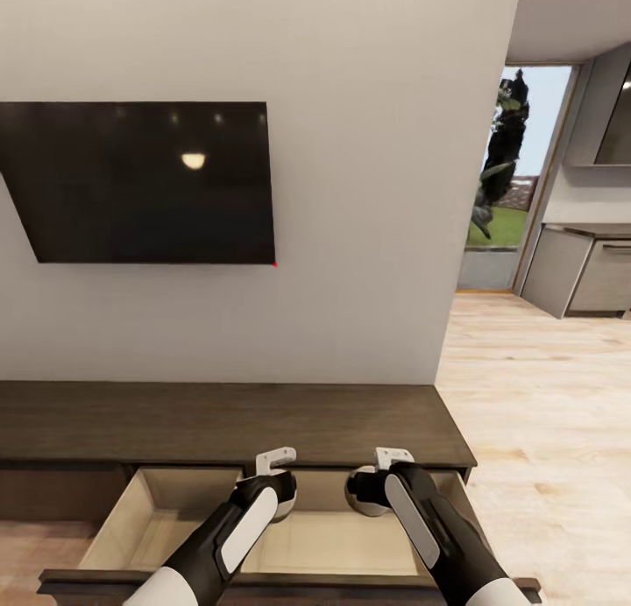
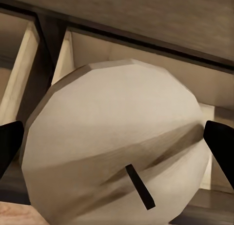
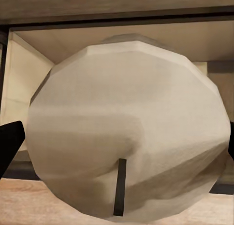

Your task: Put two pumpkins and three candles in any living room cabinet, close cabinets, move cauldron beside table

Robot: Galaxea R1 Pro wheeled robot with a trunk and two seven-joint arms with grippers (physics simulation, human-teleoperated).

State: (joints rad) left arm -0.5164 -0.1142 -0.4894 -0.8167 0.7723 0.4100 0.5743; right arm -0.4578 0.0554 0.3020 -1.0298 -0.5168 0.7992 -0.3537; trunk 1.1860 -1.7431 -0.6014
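Both arms reach over the open drawer [image 1: 158, 511] of the long dark-brown cabinet [image 1: 219, 422]. My left gripper [image 1: 279, 494] is shut on a pale beige candle [image 1: 288, 502]. In the left wrist view that candle [image 2: 117, 137] sits between the black fingers [image 2: 9, 147], its dark wick facing the camera. My right gripper [image 1: 372, 489] is shut on a second candle [image 1: 360, 492], large in the right wrist view [image 3: 126, 127] with the pale drawer interior behind it. Both candles hang above the drawer's back part. The pumpkins and the cauldron are out of view.
A black television [image 1: 140, 181] hangs on the white wall above the cabinet. To the right, light wood floor [image 1: 543, 413] leads to a glass door with a plant [image 1: 504, 151] outside and grey kitchen units [image 1: 587, 273]. The drawer's front panel [image 1: 263, 584] lies near my arms.
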